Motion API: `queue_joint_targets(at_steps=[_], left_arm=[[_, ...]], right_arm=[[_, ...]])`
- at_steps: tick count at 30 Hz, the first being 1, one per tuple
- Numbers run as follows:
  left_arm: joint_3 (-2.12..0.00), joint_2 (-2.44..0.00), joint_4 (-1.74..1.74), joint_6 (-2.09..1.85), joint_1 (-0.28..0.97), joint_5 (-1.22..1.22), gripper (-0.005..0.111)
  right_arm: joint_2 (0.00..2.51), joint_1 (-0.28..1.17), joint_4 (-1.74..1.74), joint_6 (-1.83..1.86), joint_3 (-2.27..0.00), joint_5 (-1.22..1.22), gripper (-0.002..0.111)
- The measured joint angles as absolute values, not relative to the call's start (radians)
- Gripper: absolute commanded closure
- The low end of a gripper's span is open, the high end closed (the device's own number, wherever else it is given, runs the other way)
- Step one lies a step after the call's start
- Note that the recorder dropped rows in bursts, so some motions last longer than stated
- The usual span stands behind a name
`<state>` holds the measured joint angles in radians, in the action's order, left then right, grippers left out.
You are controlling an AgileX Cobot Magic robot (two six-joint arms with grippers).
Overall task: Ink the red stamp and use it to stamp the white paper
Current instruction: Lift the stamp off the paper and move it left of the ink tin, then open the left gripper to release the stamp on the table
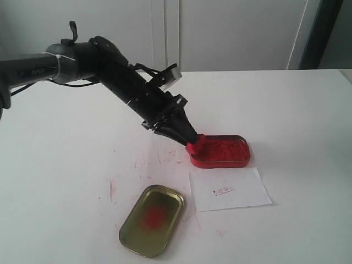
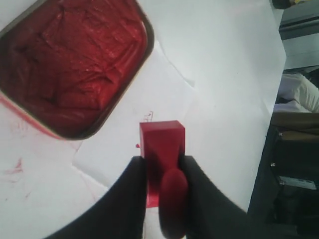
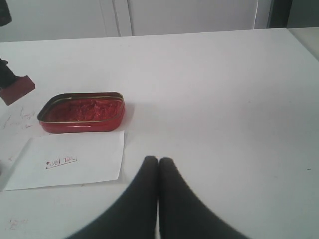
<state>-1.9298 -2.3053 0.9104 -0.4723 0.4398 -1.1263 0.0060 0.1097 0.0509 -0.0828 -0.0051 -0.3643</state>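
Putting-back step: left gripper (image 1: pixel 191 141) pinching stamp (image 1: pixel 197 146), centre frame beside tin (image 1: pixel 223 154); right gripper (image 3: pixel 158 167) pressed together. Next: set stamp down.

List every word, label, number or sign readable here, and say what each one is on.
Nothing can be read for certain.
On the white paper, the red framed print: characters too small and blurred to read.
On the left arm, a pale marking: too blurred to read.
On the ink tin and the gold lid: no text visible.
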Motion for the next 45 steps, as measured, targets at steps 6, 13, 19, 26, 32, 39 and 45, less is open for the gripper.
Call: queue_joint_targets(at_steps=[6, 13, 19, 26, 32, 39, 45], left_arm=[[-1.826, -2.305, 0.911, -0.493, 0.405, -1.126, 0.107], [-1.732, -2.305, 0.888, -0.503, 0.378, -1.111, 0.107], [-1.693, -2.305, 0.888, -0.518, 0.373, -1.029, 0.107], [-1.693, -2.305, 0.903, -0.521, 0.373, -0.977, 0.107], [-1.693, -2.305, 0.903, -0.507, 0.373, -0.949, 0.079], [-1.693, -2.304, 0.859, -0.479, 0.373, -0.941, 0.054], [-1.693, -2.301, 0.866, -0.472, 0.341, -0.954, 0.048]], right_arm=[[0.006, 0.11, 0.051, -0.083, -0.005, -0.364, 0.108], [0.006, 0.11, 0.051, -0.083, -0.005, -0.364, 0.108], [0.006, 0.11, 0.051, -0.083, -0.005, -0.364, 0.108], [0.006, 0.11, 0.051, -0.083, -0.005, -0.364, 0.108], [0.006, 0.11, 0.051, -0.084, -0.005, -0.364, 0.108], [0.006, 0.11, 0.051, -0.084, -0.005, -0.364, 0.108], [0.006, 0.11, 0.051, -0.084, -0.005, -0.364, 0.108]])
